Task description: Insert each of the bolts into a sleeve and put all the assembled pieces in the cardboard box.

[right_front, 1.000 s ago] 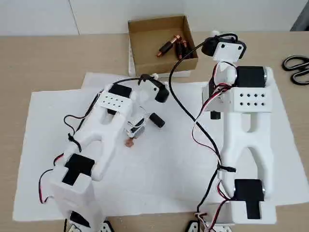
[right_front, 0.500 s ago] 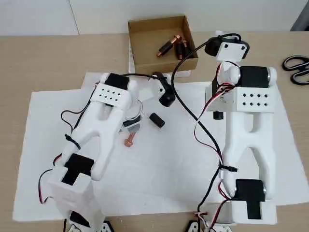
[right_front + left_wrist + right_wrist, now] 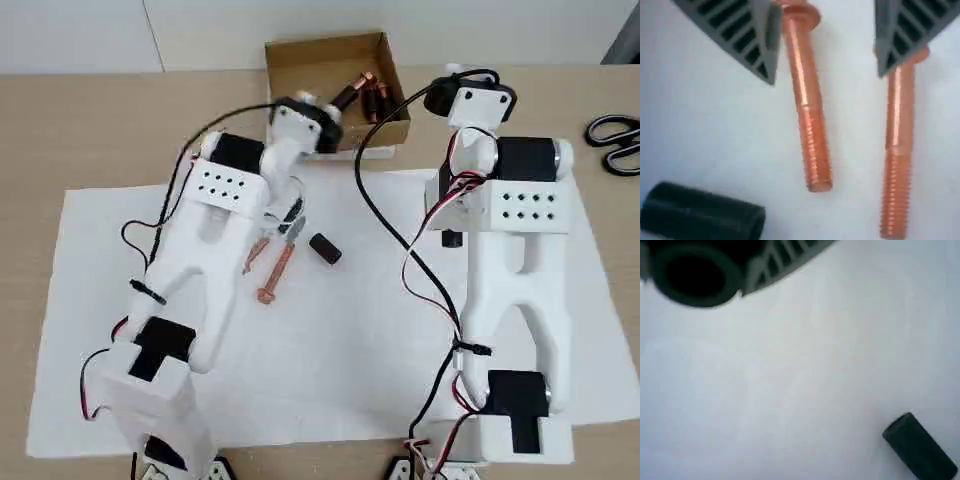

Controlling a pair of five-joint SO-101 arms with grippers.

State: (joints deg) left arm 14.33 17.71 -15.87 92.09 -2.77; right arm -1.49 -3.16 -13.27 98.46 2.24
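L pincer (image 3: 826,70) spread wide over two threaded copper bolts (image 3: 807,100) on white paper sheet (image 3: 400,370), loose black cylindrical sleeve (image 3: 325,248) just beside. R pincer (image 3: 700,267) clamps second black sleeve (image 3: 690,280). Brown cardboard box (image 3: 290,60) holds assembled pcs (image 3: 360,92).

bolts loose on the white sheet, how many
2. Both lie side by side on the sheet below the left gripper: one bolt between its open fingers, the other bolt partly under one finger. Bolts in the cardboard box look sleeved; more may be hidden.
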